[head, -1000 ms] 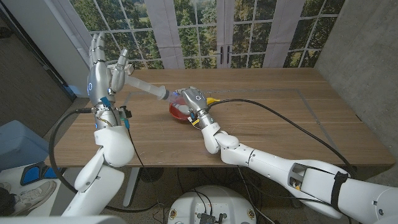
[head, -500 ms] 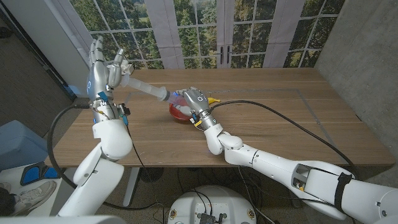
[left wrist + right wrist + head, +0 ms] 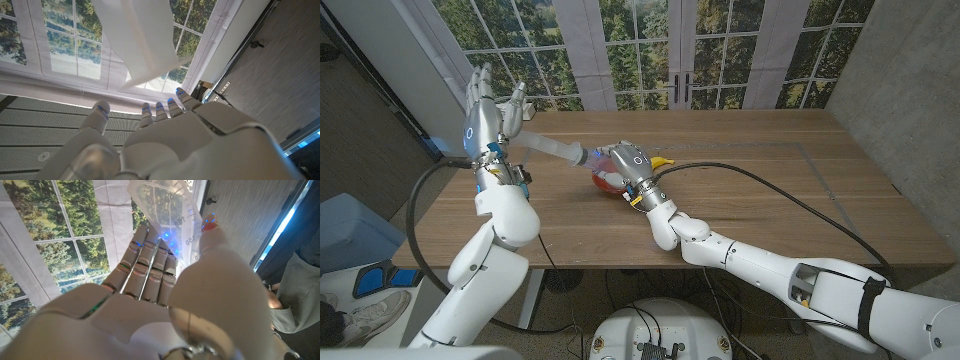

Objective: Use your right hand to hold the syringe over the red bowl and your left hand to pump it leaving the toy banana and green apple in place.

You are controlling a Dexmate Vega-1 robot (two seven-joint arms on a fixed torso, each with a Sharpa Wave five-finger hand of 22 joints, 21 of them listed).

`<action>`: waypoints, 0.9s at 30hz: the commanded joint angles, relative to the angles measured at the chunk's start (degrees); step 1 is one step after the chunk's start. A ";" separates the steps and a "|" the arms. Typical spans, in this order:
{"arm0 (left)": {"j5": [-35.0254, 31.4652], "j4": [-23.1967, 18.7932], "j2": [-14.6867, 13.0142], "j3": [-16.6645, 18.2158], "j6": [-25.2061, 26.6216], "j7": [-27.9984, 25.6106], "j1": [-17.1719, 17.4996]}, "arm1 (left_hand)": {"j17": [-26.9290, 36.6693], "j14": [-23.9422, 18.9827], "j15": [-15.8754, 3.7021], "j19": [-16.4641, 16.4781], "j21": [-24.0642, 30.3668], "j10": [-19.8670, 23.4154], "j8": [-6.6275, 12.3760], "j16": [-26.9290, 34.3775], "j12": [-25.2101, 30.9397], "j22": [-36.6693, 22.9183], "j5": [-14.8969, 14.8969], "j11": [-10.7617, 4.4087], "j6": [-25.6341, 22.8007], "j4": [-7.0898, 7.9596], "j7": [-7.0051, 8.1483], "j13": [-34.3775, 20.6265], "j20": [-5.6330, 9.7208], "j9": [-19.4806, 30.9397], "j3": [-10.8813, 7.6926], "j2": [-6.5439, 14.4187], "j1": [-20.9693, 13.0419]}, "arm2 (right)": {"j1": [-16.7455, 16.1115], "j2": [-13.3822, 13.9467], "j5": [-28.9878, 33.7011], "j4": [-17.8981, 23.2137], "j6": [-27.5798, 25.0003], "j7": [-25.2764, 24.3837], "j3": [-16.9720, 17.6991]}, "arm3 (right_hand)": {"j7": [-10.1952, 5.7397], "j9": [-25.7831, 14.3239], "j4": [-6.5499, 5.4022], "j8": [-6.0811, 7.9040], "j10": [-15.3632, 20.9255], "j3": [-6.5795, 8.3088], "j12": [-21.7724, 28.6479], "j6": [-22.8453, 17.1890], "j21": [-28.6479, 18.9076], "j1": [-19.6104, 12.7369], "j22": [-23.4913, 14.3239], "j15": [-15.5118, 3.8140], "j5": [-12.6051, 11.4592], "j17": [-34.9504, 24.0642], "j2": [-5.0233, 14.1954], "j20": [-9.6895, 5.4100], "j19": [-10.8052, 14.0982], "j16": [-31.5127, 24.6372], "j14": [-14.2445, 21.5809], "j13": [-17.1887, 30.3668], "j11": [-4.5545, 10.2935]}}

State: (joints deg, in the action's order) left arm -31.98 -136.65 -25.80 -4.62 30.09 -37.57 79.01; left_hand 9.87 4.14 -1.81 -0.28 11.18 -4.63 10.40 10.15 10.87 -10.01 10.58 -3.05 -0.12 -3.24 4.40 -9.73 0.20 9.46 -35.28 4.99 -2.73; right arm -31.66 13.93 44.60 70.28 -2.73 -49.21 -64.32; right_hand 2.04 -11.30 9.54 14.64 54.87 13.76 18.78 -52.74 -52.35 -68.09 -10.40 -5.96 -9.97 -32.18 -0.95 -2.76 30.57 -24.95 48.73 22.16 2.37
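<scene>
The left hand (image 3: 485, 112) is raised, fingers (image 3: 477, 82) spread upward; the right hand (image 3: 629, 165) has its fingers curled closed, arm outstretched.

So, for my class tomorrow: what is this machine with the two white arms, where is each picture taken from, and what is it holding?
It is a robot with two arms ending in human-like hands, standing at a wooden table. The wide picture comes from a camera on its head; the other two come from cameras on its wrists. The right hand grips a clear syringe above a red bowl, with a yellow toy banana beside it. The left hand is raised at the syringe's plunger end; it is open and does not hold the plunger.
</scene>
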 commanded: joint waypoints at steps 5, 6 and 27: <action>-4.42 0.18 -2.99 -5.42 11.58 -1.73 -3.39 | -0.01 0.78 -2.41 -0.46 -0.01 -0.32 -0.15 -0.08 -0.18 -0.09 0.00 0.01 -0.31 -0.01 -0.30 -0.21 -0.02 0.29 -0.59 3.90 0.26 | -0.26 0.08 0.71 0.91 0.82 -0.50 0.33 | -9.34 -0.19 -0.34 0.41 7.88 0.86 -0.04 -13.93 -0.35 -5.95 -0.10 -7.27 -0.30 -0.28 6.54 -4.63 -0.49 0.27 -0.06 0.18 7.11; -4.00 0.21 -3.14 -5.30 11.24 -1.84 -3.30 | -0.01 0.80 -2.44 -0.47 -0.01 -0.31 -0.15 -0.08 -0.17 -0.09 0.01 -0.03 -0.31 0.00 -0.28 -0.21 0.01 0.29 -0.63 3.94 0.25 | -0.32 0.29 0.67 1.34 0.80 -0.07 0.40 | -9.33 -0.19 -0.32 0.40 7.90 0.88 -0.04 -13.91 -0.36 -5.99 -0.09 -7.32 -0.30 -0.30 6.55 -4.62 -0.52 0.25 -0.02 0.18 7.04; 5.96 1.75 -5.87 -1.22 4.22 -0.84 -1.23 | 0.15 1.22 -2.91 -0.97 -0.15 -0.91 -0.37 -0.02 -0.33 -0.11 -0.01 -0.27 0.25 0.59 -0.03 -0.21 0.83 0.28 -0.83 3.83 0.89 | -1.11 0.93 1.51 3.33 2.06 -0.27 1.10 | -9.29 -0.18 -0.30 0.27 8.07 0.92 -0.26 -14.01 -0.72 -5.94 -0.05 -7.27 -0.30 -0.53 6.48 -4.61 -0.68 0.44 -0.12 0.37 7.18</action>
State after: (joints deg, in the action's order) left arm -31.18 -135.66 -30.22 -7.88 37.43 -39.83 76.82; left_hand 9.88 4.61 -1.94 -0.73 11.18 -4.86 10.15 10.15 10.74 -10.00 10.59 -3.28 -0.32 -3.10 4.19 -9.73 0.66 9.46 -35.91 4.75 -2.50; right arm -32.43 14.65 45.72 72.89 -1.46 -49.38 -63.51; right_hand 2.05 -11.32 9.54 14.74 55.19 13.76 18.50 -53.33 -52.77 -68.07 -10.40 -5.93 -9.87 -32.57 -0.94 -2.66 29.85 -24.55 48.72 22.20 2.06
